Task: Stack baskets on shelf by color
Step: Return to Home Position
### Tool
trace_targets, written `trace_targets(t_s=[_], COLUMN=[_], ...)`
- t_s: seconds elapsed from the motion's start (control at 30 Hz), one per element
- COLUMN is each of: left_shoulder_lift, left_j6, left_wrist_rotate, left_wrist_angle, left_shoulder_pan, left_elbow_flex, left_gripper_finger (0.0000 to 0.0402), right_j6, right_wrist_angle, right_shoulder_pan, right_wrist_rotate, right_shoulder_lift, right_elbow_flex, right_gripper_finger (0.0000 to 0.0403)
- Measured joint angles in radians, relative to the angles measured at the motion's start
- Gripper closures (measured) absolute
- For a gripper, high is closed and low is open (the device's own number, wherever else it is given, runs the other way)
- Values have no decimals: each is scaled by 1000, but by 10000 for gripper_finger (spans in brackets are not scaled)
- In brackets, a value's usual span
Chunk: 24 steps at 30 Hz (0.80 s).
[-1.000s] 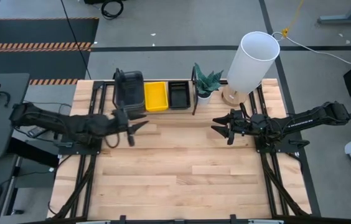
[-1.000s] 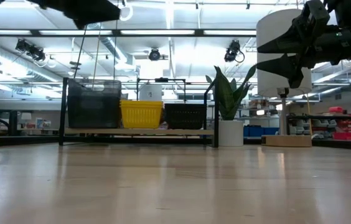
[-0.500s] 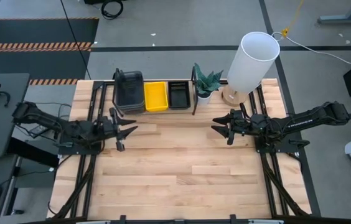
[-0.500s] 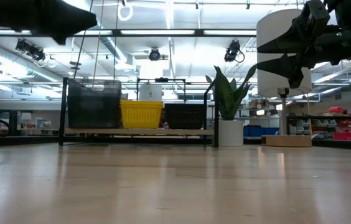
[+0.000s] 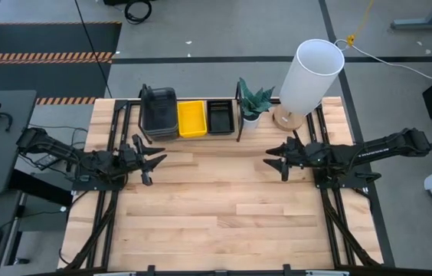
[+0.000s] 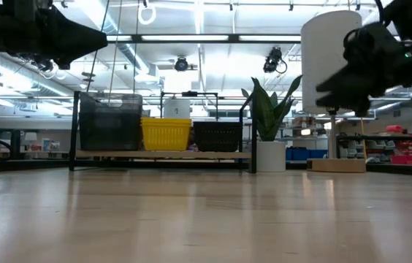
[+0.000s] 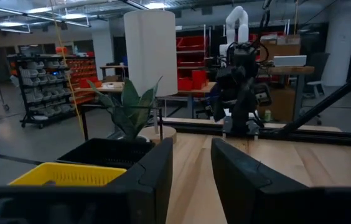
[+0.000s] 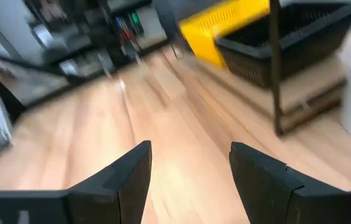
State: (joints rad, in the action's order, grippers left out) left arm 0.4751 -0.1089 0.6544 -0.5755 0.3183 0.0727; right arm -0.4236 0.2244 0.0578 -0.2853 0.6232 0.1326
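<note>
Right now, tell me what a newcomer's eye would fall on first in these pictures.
The tall white cylinder stands out most, at the table's far edge beside a small green potted plant. Left of them, the low light-wood shelf holds grey plastic baskets, bright yellow plastic baskets and black mesh-sided baskets in a row. The left hand and right hand hover open and empty above the tabletop, one at each side.
</note>
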Motion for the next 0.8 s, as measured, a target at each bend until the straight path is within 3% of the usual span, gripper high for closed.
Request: trace_targets(t_s=[0.23,0.33,0.47,0.8], left_shoulder_lift=[0,0,0,1], left_j6=[-46,-101,-131,-166], left_wrist_rotate=[0,0,0,-3], left_wrist_angle=[1,0,6,81], left_shoulder_pan=[0,-1,-1,-1], left_elbow_flex=[0,0,0,0], left_gripper_finger=[285,285,285,285], right_j6=[0,0,15,15], right_wrist_angle=[-286,-270,-125,-121], right_shoulder_pan=[0,0,-3,-3], right_wrist_rotate=[0,0,36,44], right_shoulder_lift=[-171,-253,-327,-519], right_elbow_flex=[-22,-90,-125,-126], right_gripper_finger=[182,182,182,182])
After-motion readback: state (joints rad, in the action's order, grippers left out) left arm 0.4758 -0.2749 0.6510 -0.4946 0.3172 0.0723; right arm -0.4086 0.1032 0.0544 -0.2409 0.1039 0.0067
